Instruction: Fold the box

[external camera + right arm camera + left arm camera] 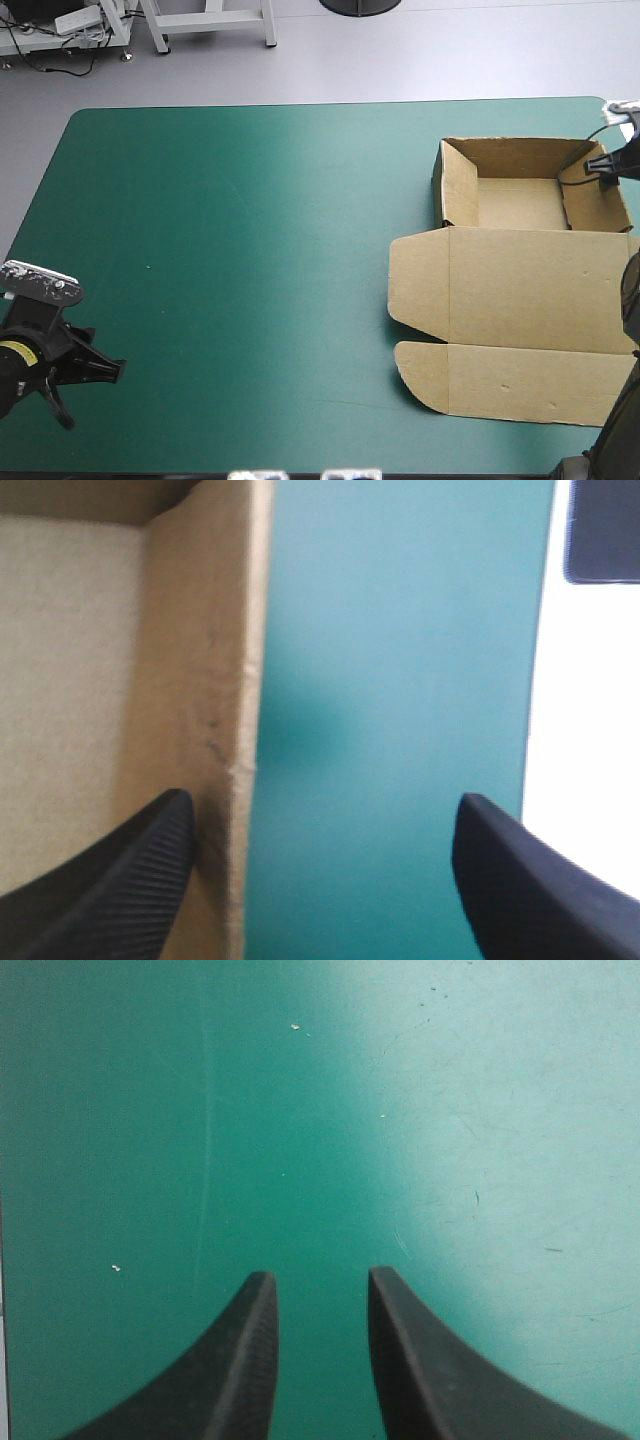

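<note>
The brown box (pixel 515 200) stands at the table's far right as an open tray with raised walls. Its lid (pixel 540 290) lies flat toward the front, and a front flap (pixel 520 380) with rounded side tabs lies flat too. My right gripper (pixel 603 165) is open at the tray's right wall. In the right wrist view this gripper (pixel 322 810) straddles the wall (pixel 215 680), one finger (pixel 120 880) inside the tray and the other outside over the cover. My left gripper (pixel 95 392) is open near the front left corner, far from the box. In its own view it (pixel 320 1280) holds nothing.
The table's right edge (pixel 545 680) runs close beside the box's right wall, with pale floor beyond it. A wide stretch of teal-green cover (pixel 250 250) lies between the left gripper and the box.
</note>
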`<state>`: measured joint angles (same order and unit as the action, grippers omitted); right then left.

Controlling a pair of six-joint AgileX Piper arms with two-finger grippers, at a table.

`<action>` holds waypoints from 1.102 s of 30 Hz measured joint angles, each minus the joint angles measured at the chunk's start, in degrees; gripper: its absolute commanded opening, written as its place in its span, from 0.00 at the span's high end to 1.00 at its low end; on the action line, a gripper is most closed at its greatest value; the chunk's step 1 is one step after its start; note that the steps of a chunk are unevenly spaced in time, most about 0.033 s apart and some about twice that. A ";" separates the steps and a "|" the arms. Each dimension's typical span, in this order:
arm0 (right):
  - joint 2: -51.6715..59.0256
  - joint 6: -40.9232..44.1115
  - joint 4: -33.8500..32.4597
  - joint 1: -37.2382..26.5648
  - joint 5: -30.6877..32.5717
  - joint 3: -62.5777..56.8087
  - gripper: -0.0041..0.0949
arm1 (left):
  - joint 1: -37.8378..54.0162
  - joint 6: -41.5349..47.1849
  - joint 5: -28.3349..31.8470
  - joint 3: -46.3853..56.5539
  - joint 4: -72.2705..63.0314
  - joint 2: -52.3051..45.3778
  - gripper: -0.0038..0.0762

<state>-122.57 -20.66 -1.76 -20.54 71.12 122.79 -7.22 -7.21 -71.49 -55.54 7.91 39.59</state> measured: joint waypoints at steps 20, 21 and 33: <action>30.00 -2.65 24.91 8.63 0.15 3.80 0.26 | 0.00 -0.05 0.83 0.00 -2.62 0.00 0.68; 32.16 -2.65 24.63 10.17 0.15 2.39 0.26 | 0.00 -0.05 1.34 0.00 -3.46 0.00 0.68; 55.09 -1.21 20.27 19.73 0.21 -24.48 0.29 | 0.00 -0.05 4.59 0.00 -5.88 0.00 0.68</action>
<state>-67.47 -21.88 18.51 -0.80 71.34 98.31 -7.22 -7.26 -66.90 -55.54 2.03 39.59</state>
